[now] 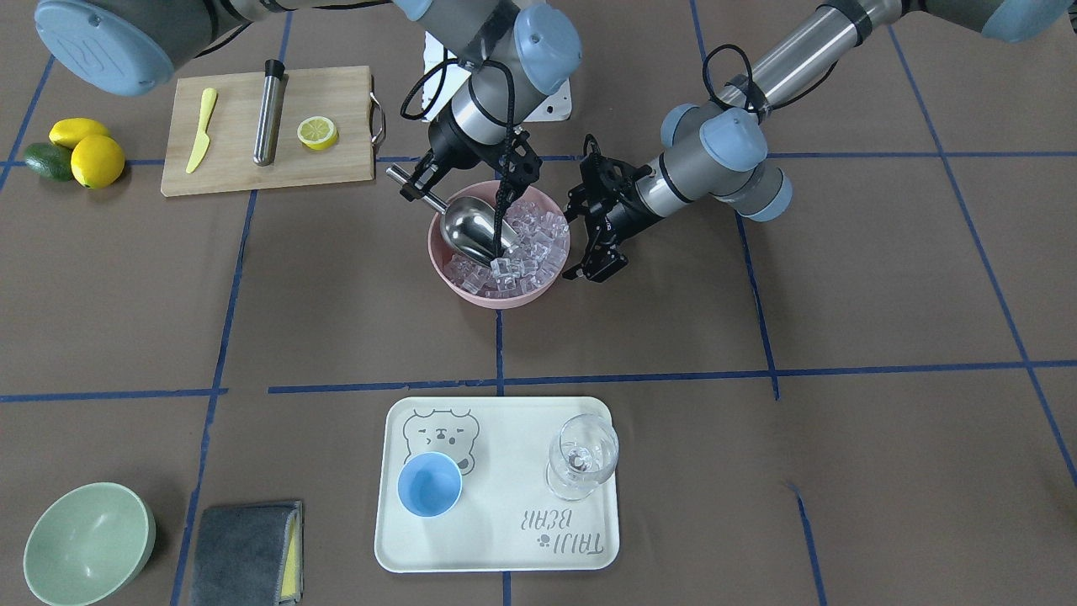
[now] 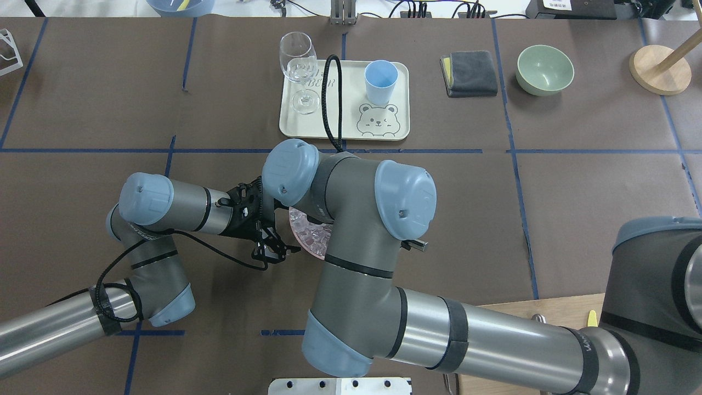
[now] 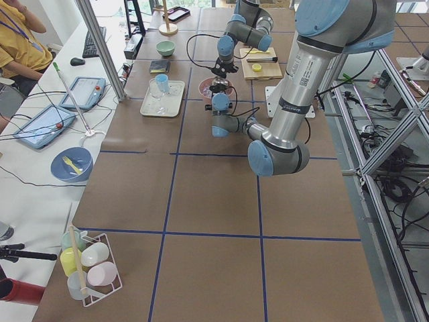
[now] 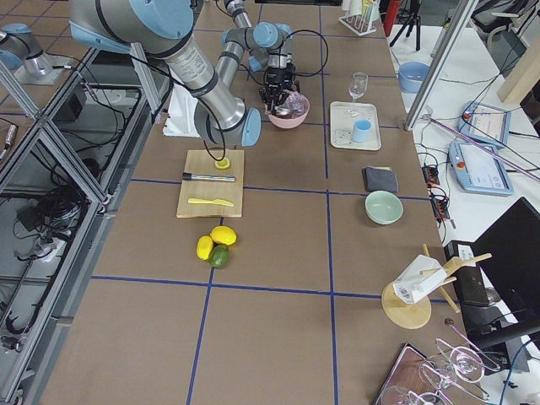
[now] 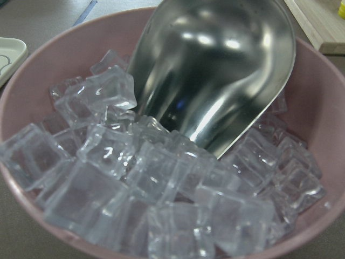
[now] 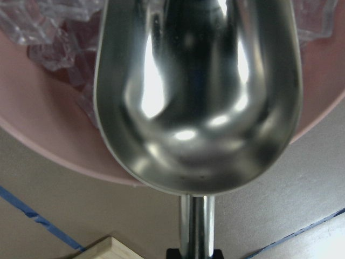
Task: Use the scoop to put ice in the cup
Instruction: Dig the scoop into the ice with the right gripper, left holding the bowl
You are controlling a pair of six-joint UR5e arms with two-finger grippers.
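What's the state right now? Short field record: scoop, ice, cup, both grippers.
scoop: mouth down in the pink bowl, trough empty
ice: piled in the pink bowl
cup: upright on the tray, empty
right gripper: shut on the scoop handle
left gripper: open, beside the pink bowl, holding nothing

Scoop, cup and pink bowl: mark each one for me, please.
scoop (image 1: pixel 469 227): exterior front-facing view, inside of its trough.
cup (image 1: pixel 429 484): exterior front-facing view, its blue inner bottom.
pink bowl (image 1: pixel 503 297): exterior front-facing view, its outer wall nearest the camera.
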